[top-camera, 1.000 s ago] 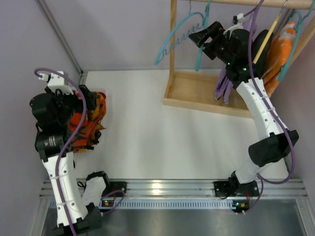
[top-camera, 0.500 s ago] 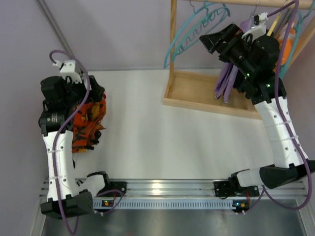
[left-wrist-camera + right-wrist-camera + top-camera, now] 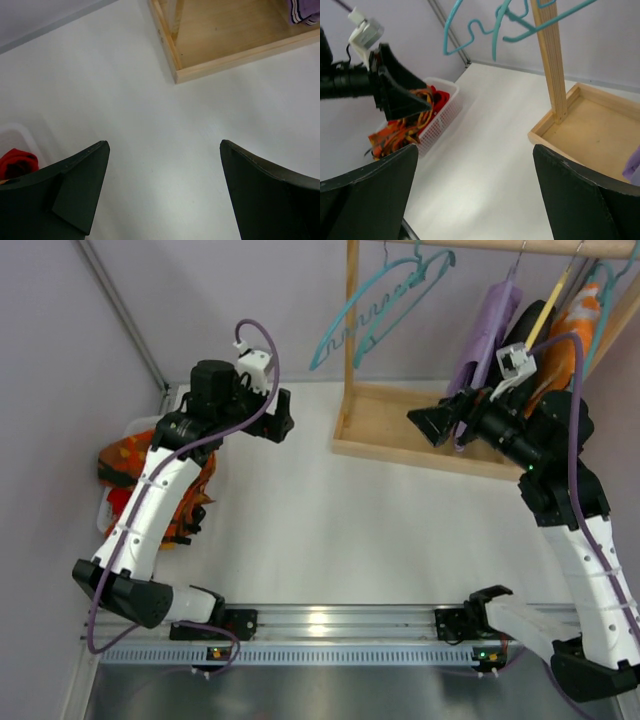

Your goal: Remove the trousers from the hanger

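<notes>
No text, label, brand, number or sign can be read in any view.

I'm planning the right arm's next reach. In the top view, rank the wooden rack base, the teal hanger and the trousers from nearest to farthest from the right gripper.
1. Wooden rack base: right beside the right gripper, overlapping it in this view.
2. Hanger: hanging above and to the left of it.
3. Trousers: bunched at the far left.
</notes>
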Robot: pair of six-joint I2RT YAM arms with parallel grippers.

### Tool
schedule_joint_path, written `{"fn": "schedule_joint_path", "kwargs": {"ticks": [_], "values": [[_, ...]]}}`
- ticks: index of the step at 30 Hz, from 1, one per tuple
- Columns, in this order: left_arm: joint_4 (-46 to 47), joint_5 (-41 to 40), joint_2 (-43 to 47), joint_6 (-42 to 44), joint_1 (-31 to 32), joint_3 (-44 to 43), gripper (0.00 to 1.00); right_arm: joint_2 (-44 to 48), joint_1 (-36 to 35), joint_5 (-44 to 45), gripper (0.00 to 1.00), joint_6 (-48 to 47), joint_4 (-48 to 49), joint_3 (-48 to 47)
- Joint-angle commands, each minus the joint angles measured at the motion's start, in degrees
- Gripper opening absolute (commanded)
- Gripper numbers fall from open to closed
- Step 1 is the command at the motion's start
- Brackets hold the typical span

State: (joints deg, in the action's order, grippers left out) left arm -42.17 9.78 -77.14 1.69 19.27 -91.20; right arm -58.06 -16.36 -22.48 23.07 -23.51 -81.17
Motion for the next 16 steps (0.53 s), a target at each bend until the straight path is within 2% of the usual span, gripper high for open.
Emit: {"fn": "schedule_joint_path", "kwargs": {"ticks": [1, 8, 16], "values": [[-0.3, 0.6, -1.9, 0.3, 2.6, -4.2, 0.98, 4.4, 0.1, -4.8, 0.99, -8.8, -2.8, 4.2], [-0.2, -0.6, -5.6, 0.4, 9.7, -5.2, 0.98, 10.6, 0.2, -5.2, 0.99, -15.0, -5.9, 13.5], [-0.1, -4.2, -7.3, -0.4, 12.2, -5.6, 0.98, 12.8, 0.2, -6.0, 0.99, -15.7, -5.8, 18.0]]}}
